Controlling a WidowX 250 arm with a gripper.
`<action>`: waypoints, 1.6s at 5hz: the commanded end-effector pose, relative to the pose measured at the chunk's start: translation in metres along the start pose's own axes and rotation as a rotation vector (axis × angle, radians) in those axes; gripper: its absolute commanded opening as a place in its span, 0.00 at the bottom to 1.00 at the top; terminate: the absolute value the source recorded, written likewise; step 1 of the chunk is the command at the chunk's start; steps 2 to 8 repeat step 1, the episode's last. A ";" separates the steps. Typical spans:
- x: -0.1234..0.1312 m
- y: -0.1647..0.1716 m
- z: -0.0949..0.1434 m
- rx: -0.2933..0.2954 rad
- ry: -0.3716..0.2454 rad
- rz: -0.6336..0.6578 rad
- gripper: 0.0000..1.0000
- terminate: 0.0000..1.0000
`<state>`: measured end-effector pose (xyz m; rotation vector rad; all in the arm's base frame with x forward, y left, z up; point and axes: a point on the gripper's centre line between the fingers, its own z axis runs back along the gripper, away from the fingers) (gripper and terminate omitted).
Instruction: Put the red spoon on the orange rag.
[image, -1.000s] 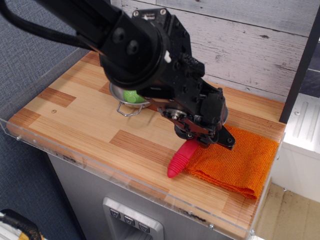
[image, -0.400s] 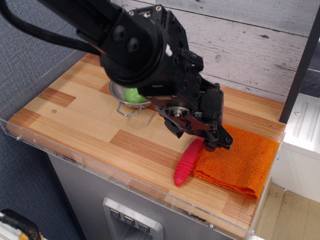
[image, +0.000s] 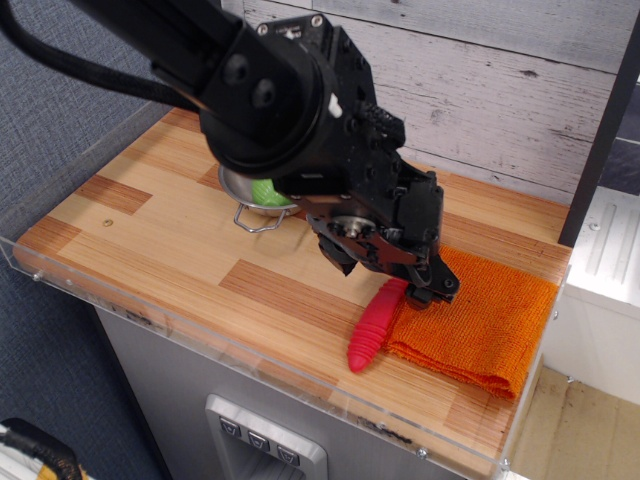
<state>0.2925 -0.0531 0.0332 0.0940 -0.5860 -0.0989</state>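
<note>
The red spoon (image: 375, 324) lies slanted at the left edge of the orange rag (image: 485, 320). Its lower handle end rests on the wood and its upper end runs under my gripper (image: 425, 292). The spoon's silver bowl is hidden behind the gripper. The gripper is low over the rag's left edge. Its fingers close around the top of the red handle, though the gap between them faces away from the camera. The rag lies flat at the right end of the table.
A steel bowl (image: 243, 203) with a green object (image: 265, 190) in it stands at the back, partly hidden behind the arm. A clear acrylic rim (image: 200, 335) runs along the table's front edge. A grey plank wall (image: 480, 90) stands behind the table.
The gripper carried the spoon a short way right, toward the rag, about a second ago. Since the last earlier frame the spoon has stayed put and the gripper has barely shifted.
</note>
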 end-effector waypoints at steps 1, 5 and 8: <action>0.022 0.020 0.043 0.010 -0.118 0.077 1.00 1.00; 0.022 0.020 0.043 0.010 -0.118 0.077 1.00 1.00; 0.022 0.020 0.043 0.010 -0.118 0.077 1.00 1.00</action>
